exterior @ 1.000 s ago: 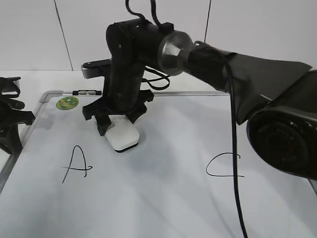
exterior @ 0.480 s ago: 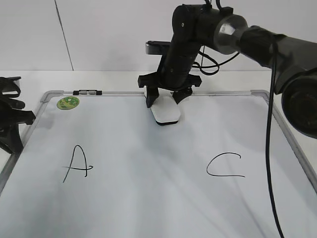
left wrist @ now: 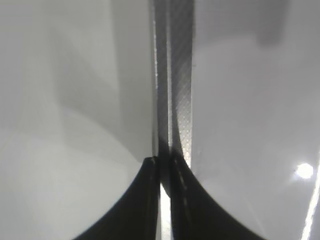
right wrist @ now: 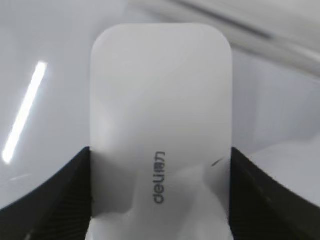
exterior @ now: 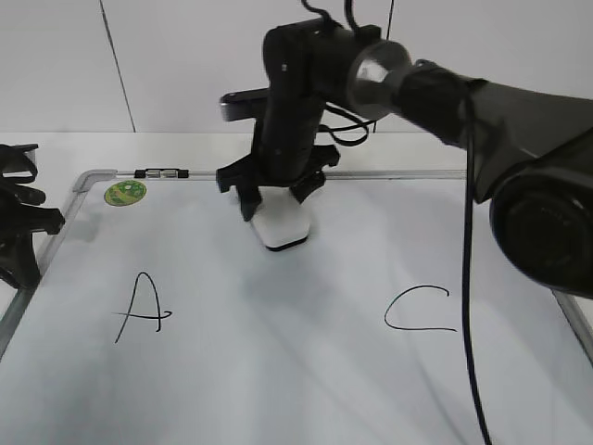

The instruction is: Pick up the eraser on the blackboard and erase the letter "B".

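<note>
Across the white worktop, flat and wide: the blackboard, silver frame all round. Reaching over its upper middle from the right side, the right tool, clamped on the eraser by its two long sides, white back up. Seems to rest felt-down on the board, though contact cannot be confirmed. In the right wrist view, eraser held square between the jaws, grey print readable, no tilt.

Parked at the board's left edge, the left tool: fingers pressed together on nothing, poised over the frame.

"A" lower left, "C" lower right, both well apart from the eraser. No letter "B" to be seen between them; hidden under the eraser or already wiped, cannot tell.

To do the stroke well:
- Keep the felt flat and the pressure even.
- Wipe in short passes over the middle stretch only.
- Stay clear of both neighbouring letters.
- Lift straight up to check for leftover ink before finishing.
</note>
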Robot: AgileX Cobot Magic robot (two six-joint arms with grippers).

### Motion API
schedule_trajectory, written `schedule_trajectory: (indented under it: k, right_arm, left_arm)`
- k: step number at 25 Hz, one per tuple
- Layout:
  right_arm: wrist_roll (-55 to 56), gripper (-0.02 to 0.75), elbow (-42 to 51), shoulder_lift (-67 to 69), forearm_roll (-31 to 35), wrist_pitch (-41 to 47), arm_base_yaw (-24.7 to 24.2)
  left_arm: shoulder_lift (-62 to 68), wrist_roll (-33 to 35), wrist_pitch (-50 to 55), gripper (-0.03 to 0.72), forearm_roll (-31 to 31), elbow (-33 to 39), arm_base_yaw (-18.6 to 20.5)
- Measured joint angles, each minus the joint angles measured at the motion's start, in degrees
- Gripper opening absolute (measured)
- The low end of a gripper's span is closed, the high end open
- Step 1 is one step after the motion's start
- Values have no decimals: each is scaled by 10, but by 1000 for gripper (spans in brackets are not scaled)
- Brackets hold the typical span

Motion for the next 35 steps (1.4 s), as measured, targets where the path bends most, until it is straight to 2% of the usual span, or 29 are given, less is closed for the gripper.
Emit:
schedule_trajectory:
  k: [5, 13, 19, 26, 31, 35]
  right_arm:
    - [-9, 538, 0, 1, 0, -1, 42]
    - [-12, 538, 6, -9, 14, -5, 38]
    - [-12, 537, 20, -52, 38, 24, 40]
    - [-12, 537, 20, -123, 23, 25, 40]
    - [-10, 537, 47, -153, 31, 28, 26]
    - [-6, 537, 107, -190, 38, 28, -12]
  left_arm:
    - [0, 0, 2, 24, 0, 0, 0]
    - [0, 0, 4, 24, 1, 0, 0]
    - [0, 0, 4, 24, 1, 0, 0]
    - [0, 0, 4, 24, 1, 0, 0]
    - [0, 0, 4, 24, 1, 0, 0]
    - [0, 0, 5, 24, 1, 0, 0]
